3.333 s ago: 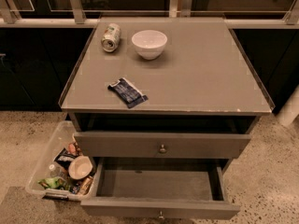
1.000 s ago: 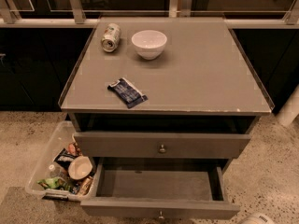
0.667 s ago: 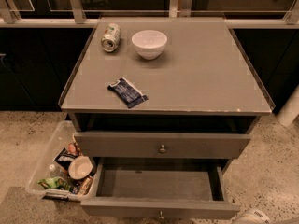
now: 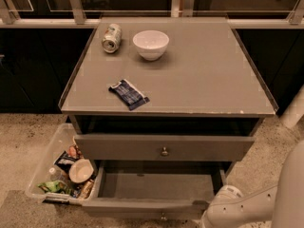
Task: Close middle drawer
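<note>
The middle drawer (image 4: 147, 207) is pulled far out. It is a wide, shallow grey drawer with an empty inside, and a small knob (image 4: 163, 217) shows at the bottom edge of the view. Above it the upper drawer (image 4: 118, 147) with a brass knob (image 4: 164, 151) stands slightly out. The lowest drawer is hidden. My white arm (image 4: 247, 205) comes in from the lower right. My gripper (image 4: 209, 219) is at the bottom edge, beside the middle drawer's front right corner.
On the cabinet top (image 4: 204, 75) lie a tipped can (image 4: 111, 37), a white bowl (image 4: 151, 44) and a blue snack packet (image 4: 128, 93). A clear bin (image 4: 59, 141) of snacks and a bowl stands on the floor to the left of the drawers.
My arm has come into view from the lower right and moved left, up to the open drawer's front right corner. The drawers and the things on top have not moved.
</note>
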You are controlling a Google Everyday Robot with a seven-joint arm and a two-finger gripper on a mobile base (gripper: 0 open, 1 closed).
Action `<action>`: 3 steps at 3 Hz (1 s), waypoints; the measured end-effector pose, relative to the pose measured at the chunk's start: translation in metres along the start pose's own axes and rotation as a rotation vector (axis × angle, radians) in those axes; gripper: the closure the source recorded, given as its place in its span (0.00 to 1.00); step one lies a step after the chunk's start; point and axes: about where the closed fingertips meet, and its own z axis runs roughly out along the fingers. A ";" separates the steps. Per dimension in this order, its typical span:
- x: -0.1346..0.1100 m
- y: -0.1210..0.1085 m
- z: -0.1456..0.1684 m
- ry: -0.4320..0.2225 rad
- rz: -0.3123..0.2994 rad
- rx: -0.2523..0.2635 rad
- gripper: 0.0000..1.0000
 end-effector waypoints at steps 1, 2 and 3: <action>-0.001 -0.001 0.000 0.000 -0.001 0.002 0.00; -0.014 -0.015 -0.018 -0.022 -0.008 0.075 0.00; -0.061 -0.052 -0.063 -0.084 -0.048 0.254 0.00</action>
